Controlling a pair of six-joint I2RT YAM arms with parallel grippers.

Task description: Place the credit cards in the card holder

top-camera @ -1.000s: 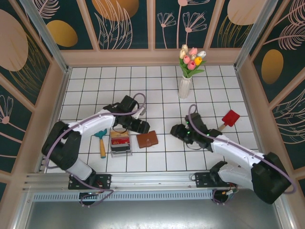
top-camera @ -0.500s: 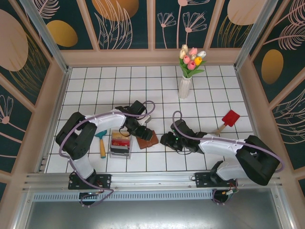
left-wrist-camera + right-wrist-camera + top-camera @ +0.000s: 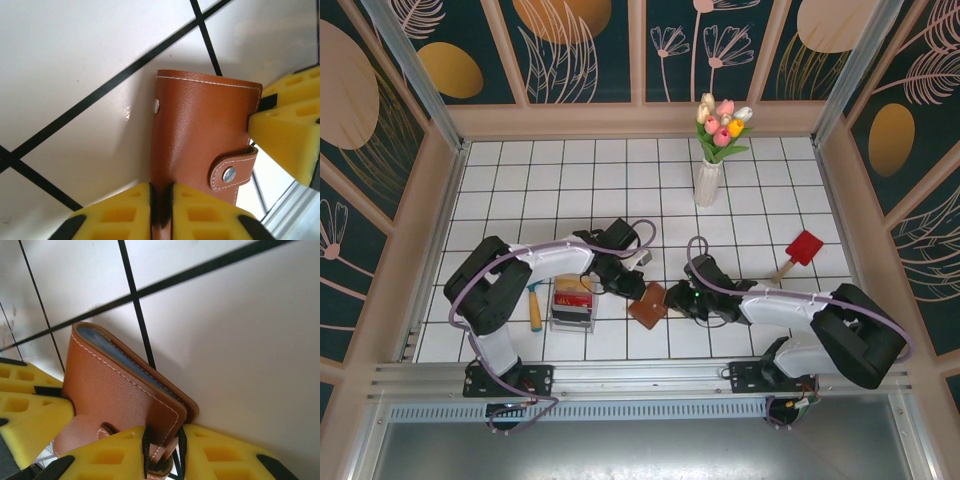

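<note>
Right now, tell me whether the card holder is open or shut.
Shut. The card holder is folded, its leather covers lie together, and the clasp tab reaches over the front.

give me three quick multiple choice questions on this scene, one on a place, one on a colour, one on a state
1. Where is the card holder?
A) far at the back
B) between the left gripper and the right gripper
C) far out to the right

2. What colour is its outside?
A) grey
B) red
C) brown

3. How is its clasp tab?
A) snapped shut
B) hanging open
C) torn off

Answers:
1 B, both grippers' yellow fingers pinch its edges from opposite sides.
2 C, it is brown leather with pale stitching.
3 A, the tab lies flat with its stud fastened.
</note>
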